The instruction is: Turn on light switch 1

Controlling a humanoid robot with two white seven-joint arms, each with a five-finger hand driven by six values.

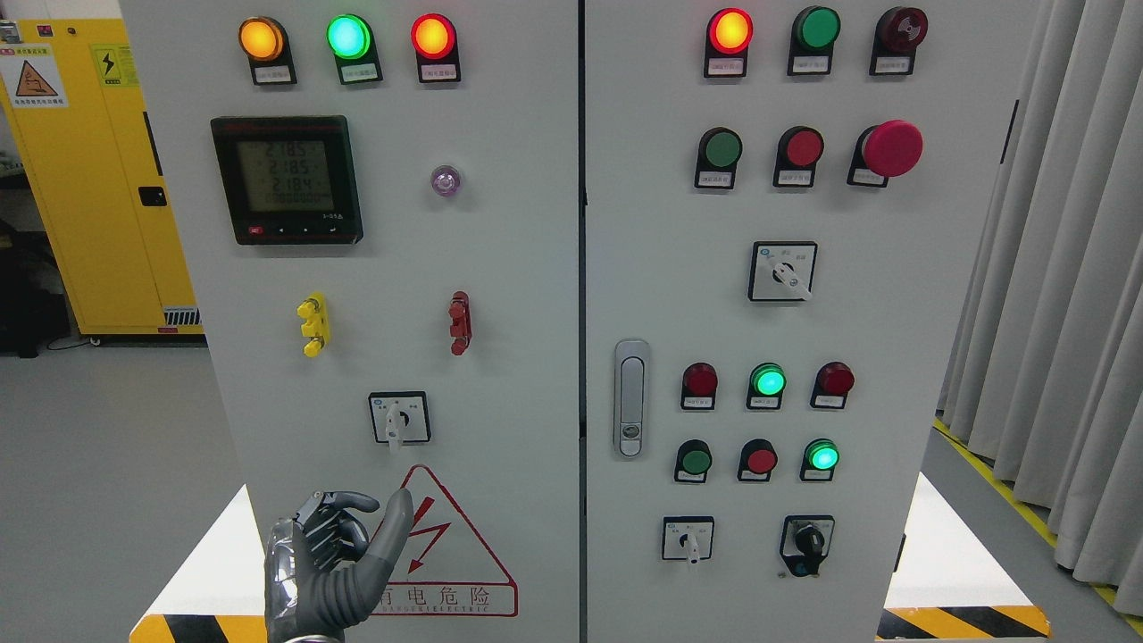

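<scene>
Yellow cabinet (98,179) at far left, standing on bare grey floor (107,446), well apart from the panel.

Grey panel (500,268), two doors, upright, filling the middle; a dark seam runs between the doors. Hazard-striped base corners show at lower left and lower right.

Left hand (335,554): dark, rising from the bottom edge left of the middle, in front of the left door. Thumb raised toward the red warning triangle (438,545); other fingers curled in; nothing held. Clear door surface lies between the thumb tip and the switch above.

Switch (398,418): rotary selector on a square white plate with black frame, low on the left door, just above the triangle's tip and below the yellow (313,324) and red (460,322) terminals. White knob points straight down. Hand not touching it.

Meter (287,179) at upper left door, three lit lamps (348,37) above it.

Right door: handle (631,397) near the seam, rows of lamps and buttons, further selectors.

Curtain (1063,268) at far right, with striped floor tape (1000,482) beside it.
</scene>
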